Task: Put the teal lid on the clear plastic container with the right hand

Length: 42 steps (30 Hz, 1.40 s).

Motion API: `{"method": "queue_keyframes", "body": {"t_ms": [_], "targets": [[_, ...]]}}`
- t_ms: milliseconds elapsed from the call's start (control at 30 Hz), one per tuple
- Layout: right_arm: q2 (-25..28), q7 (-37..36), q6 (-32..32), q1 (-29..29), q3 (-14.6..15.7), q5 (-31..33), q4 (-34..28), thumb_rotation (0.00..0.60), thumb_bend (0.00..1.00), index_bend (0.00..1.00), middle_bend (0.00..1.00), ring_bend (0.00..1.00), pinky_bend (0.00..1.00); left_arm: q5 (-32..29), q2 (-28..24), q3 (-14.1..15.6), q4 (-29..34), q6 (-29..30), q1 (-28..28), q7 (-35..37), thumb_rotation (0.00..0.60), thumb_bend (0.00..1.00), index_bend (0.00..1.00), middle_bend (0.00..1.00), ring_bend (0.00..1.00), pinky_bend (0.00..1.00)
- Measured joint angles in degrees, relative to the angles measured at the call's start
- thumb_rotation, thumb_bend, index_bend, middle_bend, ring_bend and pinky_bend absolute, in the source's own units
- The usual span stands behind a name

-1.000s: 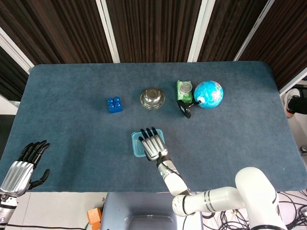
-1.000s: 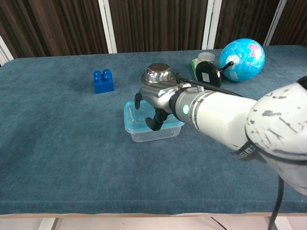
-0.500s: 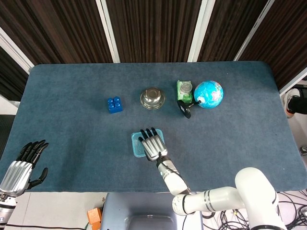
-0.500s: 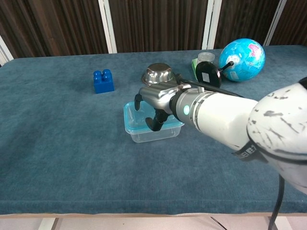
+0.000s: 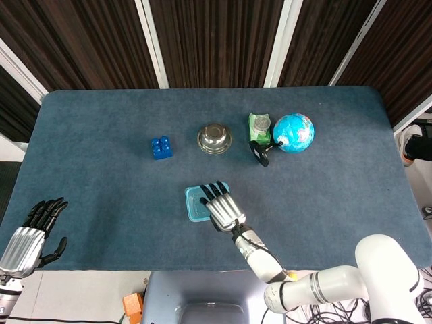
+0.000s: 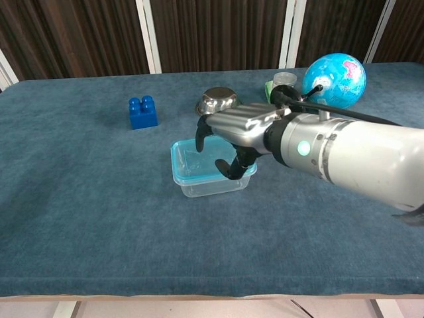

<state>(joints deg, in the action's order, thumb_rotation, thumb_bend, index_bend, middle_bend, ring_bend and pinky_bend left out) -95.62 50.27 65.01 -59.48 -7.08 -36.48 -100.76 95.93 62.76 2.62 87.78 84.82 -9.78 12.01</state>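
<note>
The clear plastic container [image 6: 211, 186] stands in the middle of the table with the teal lid [image 6: 187, 163] lying on top of it; the lid [image 5: 196, 204] shows as a teal rectangle in the head view. My right hand [image 6: 240, 127] hovers just above the container's right half, palm down, fingers spread and curved downward, holding nothing. From the head view the right hand [image 5: 223, 208] covers the lid's right part. My left hand [image 5: 30, 236] rests open at the table's near left corner, far from the container.
A blue brick [image 5: 161, 148] sits to the far left of the container. Behind it stand a steel bowl [image 5: 214, 138], a green-labelled jar [image 5: 259, 126] and a globe [image 5: 293, 133] on a black stand [image 5: 261, 154].
My right hand has lifted off the lid and shifted to the right, uncovering the lid's left part. The lid and container stayed put. The left hand has barely moved.
</note>
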Motion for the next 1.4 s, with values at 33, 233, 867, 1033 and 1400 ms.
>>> {"method": "queue_keyframes", "body": {"t_ms": [33, 233, 867, 1033, 1400], "targets": [[0.2, -0.3, -0.4, 0.3, 0.4, -0.3, -0.1, 0.600, 0.54, 0.28, 0.02, 0.00, 0.00, 0.0, 0.0, 0.0, 0.0, -0.1, 0.0, -0.1, 0.600, 0.48, 0.00, 0.04, 0.01, 0.03], [0.4, -1.2, -1.5, 0.8, 1.3, -1.3, 0.1, 0.600, 0.54, 0.29, 0.02, 0.00, 0.00, 0.0, 0.1, 0.0, 0.1, -0.2, -0.1, -0.3, 0.600, 0.48, 0.00, 0.04, 0.01, 0.03], [-1.1, -2.4, -3.9, 1.0, 2.1, -3.6, 1.2, 0.600, 0.54, 0.28, 0.02, 0.00, 0.00, -0.5, 0.1, -0.1, 0.3, -0.8, -0.3, -0.7, 0.600, 0.48, 0.00, 0.04, 0.01, 0.03], [-1.5, -2.0, -3.6, 0.8, 1.6, -3.2, 1.4, 0.600, 0.54, 0.28, 0.02, 0.00, 0.00, -0.5, 0.0, -0.1, 0.2, -0.5, -0.2, -0.4, 0.600, 0.48, 0.00, 0.04, 0.01, 0.03], [-1.2, -2.1, -3.5, 0.9, 1.1, -2.8, 1.3, 0.600, 0.54, 0.28, 0.02, 0.00, 0.00, -0.3, 0.0, -0.1, 0.2, -0.5, -0.1, -0.3, 0.600, 0.48, 0.00, 0.04, 0.01, 0.03]]}}
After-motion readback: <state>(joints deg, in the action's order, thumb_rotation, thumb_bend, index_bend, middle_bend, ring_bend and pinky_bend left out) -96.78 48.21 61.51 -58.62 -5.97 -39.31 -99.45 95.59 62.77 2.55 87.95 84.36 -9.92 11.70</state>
